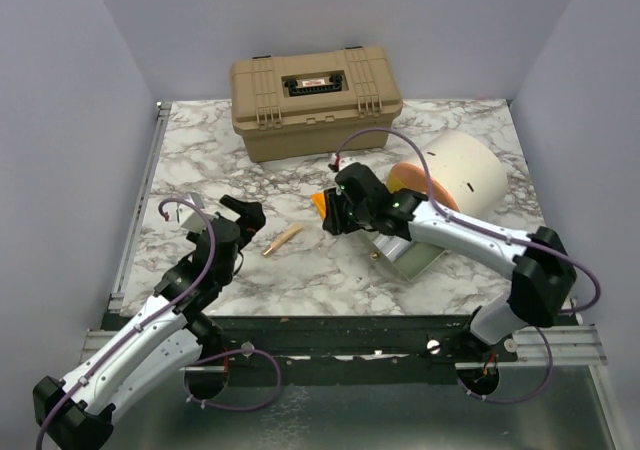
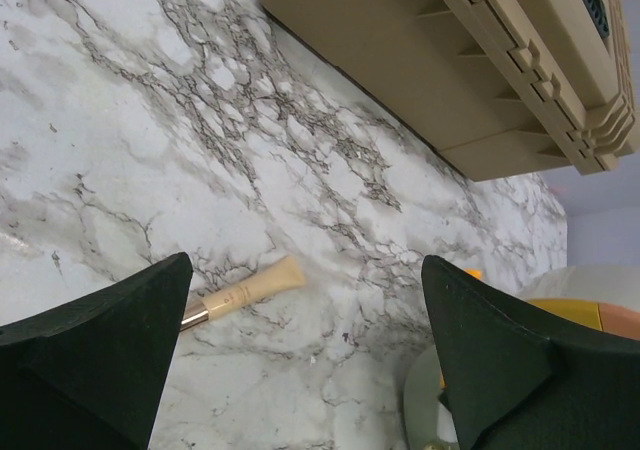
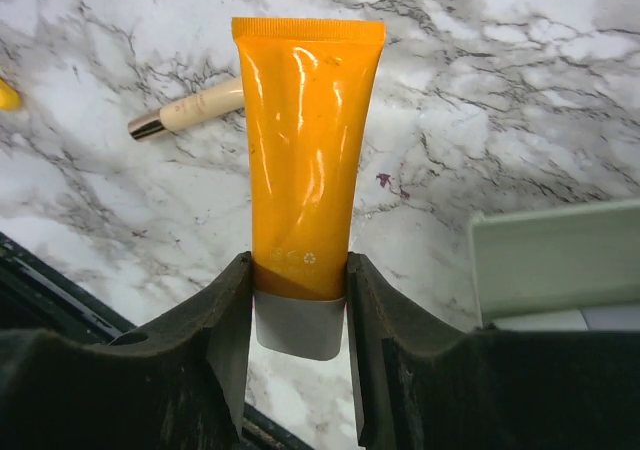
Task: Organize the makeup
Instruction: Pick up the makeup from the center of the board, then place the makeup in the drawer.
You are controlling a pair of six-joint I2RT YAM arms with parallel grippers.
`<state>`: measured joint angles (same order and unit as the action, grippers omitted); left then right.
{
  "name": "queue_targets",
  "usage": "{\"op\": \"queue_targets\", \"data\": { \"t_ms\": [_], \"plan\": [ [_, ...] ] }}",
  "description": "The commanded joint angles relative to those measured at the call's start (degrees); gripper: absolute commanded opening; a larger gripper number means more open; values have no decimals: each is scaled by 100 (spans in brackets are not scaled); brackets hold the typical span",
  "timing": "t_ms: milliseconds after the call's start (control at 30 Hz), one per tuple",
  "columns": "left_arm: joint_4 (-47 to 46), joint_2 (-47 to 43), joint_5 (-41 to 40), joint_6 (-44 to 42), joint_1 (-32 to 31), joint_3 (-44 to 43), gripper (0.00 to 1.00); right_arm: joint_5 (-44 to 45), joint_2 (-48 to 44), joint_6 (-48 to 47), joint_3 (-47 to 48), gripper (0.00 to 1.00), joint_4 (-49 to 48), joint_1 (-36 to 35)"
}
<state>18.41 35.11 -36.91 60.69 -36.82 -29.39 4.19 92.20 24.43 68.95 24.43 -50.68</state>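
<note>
The orange tube is off the surface near the middle of the scene, pinched at its grey cap end by the right gripper. The fingers are closed on either side of the shoulder and the flat crimped end points away from the wrist. It looks like a light, soft-walled plastic tube with a glossy skin. My judgement is that it would dent or ooze if squeezed mid-body and could slip, so the stiff shoulder by the cap seems the safest hold. Below and left of it lies a small beige tube with a gold cap, flat on the marble. It is probably light and soft-walled, so it is best taken near the cap. The left gripper hovers to the left of the small beige tube with its fingers spread wide and nothing between them. Just right of the orange tube is the edge of a pale green container. The cream-and-orange round pouch lies beyond that to the right, and the big tan hard case stands shut at the far side.
</note>
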Motion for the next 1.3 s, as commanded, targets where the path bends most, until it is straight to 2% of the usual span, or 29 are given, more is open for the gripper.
{"op": "queue_targets", "data": {
  "t_ms": [0,200,367,533,600,833,1267],
  "plan": [
    [-134,-31,49,99,30,39,99,638,-705,464,-457,16,255,-39],
    [-216,275,119,-88,27,-106,99,1376,-1375,819,-843,16,665,-39],
    [-401,671,474,-262,26,-239,99,1884,-1808,1160,-963,17,1034,-39],
    [-425,960,641,-256,32,-352,99,2181,-1891,1389,-1091,18,1369,-39],
    [-458,1040,647,-215,27,-350,99,2200,-2005,1432,-1215,21,1339,-39],
    [-525,1163,797,-276,35,-376,99,2413,-2312,1567,-1545,21,1415,-30],
    [-624,1507,861,-385,40,-541,99,2263,-1745,1136,-1254,22,1373,208]
  ]
}}
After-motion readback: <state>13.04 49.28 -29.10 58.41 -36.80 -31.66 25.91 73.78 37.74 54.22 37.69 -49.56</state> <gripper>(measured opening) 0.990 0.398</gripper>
